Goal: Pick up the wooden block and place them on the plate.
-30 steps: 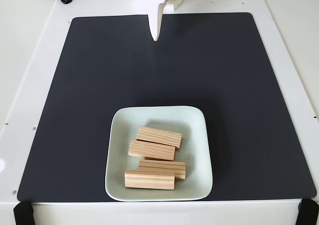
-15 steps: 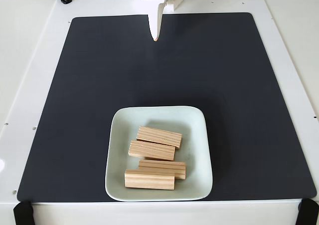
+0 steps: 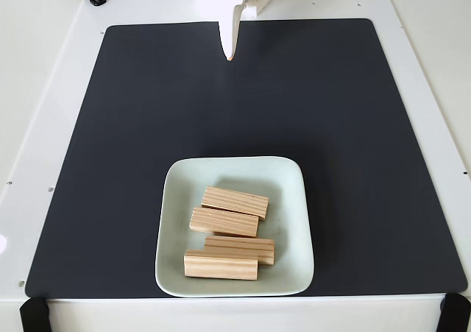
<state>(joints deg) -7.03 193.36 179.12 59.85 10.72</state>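
Four wooden blocks [image 3: 230,232] are lying inside the plate [image 3: 287,199]; the hand [image 3: 229,55] is hanging narrowed, holding nothing.

White table [image 3: 51,89]; dark mat [image 3: 147,126] on it; plate [image 3: 176,199] on mat.

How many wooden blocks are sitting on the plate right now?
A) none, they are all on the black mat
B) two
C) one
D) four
D: the fixed view shows four wooden blocks lying inside the rim of the plate, and none lies on the black mat.
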